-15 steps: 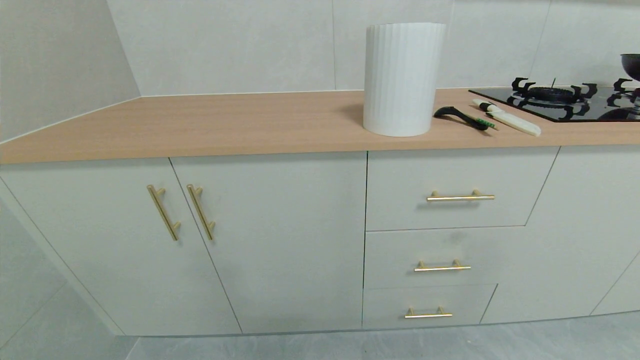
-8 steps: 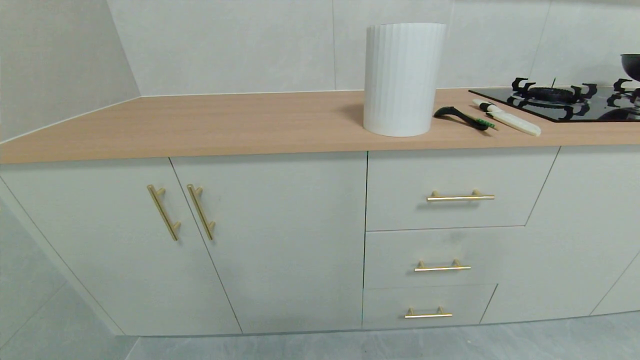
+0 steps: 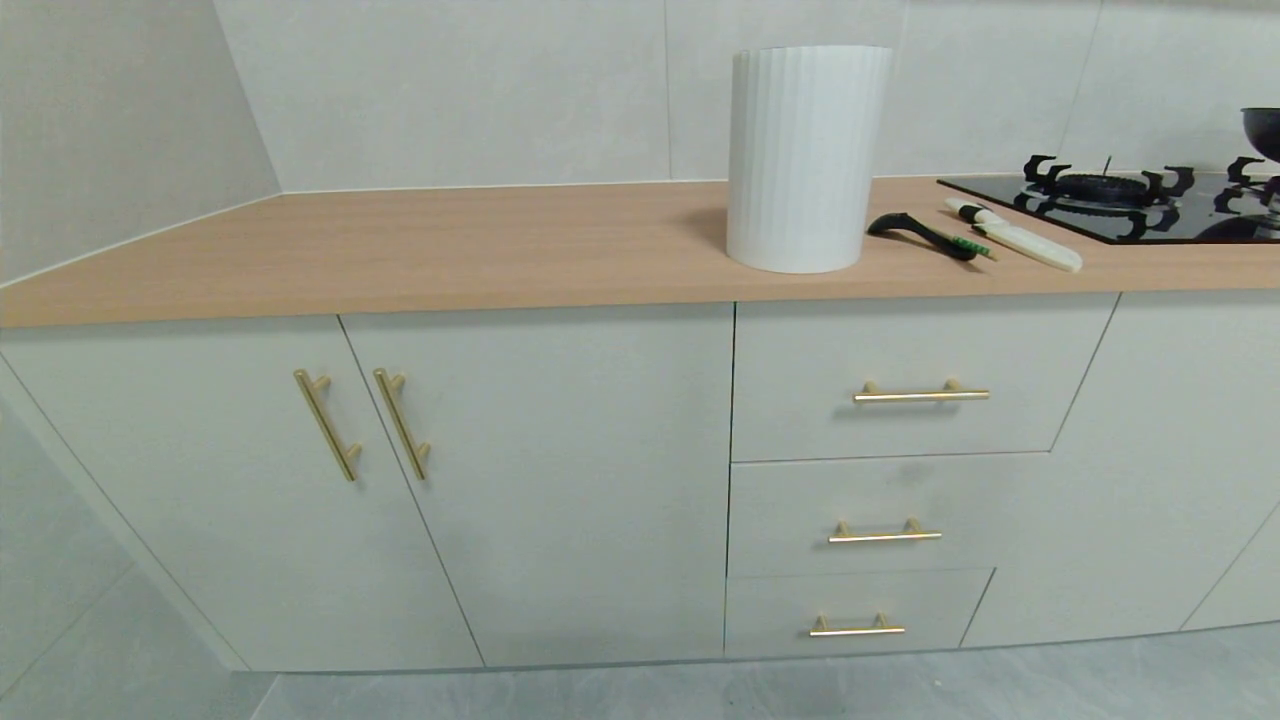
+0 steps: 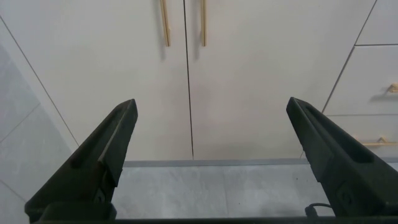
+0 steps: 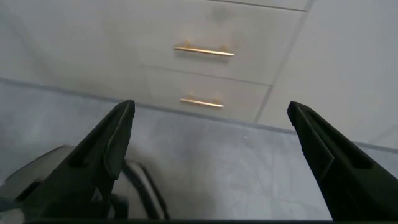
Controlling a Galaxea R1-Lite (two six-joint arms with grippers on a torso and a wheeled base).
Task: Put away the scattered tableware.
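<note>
On the wooden countertop (image 3: pixel 450 250) stands a tall white ribbed container (image 3: pixel 803 157). Right of it lie a black-handled utensil (image 3: pixel 920 234), a thin green-striped stick (image 3: pixel 968 244) and a white knife-like piece (image 3: pixel 1020 238). My left gripper (image 4: pixel 211 118) is open, held low before the cabinet doors (image 4: pixel 186 68) above the floor. My right gripper (image 5: pixel 211 118) is open too, low in front of the lower drawers (image 5: pixel 205 53). Neither holds anything.
A black gas hob (image 3: pixel 1120 200) with pan supports occupies the counter's far right, with a dark pot edge (image 3: pixel 1262 125) at the frame's border. Below are two doors with gold handles (image 3: pixel 360 425) and three drawers (image 3: pixel 920 395). Grey floor tiles (image 3: pixel 700 690) lie underneath.
</note>
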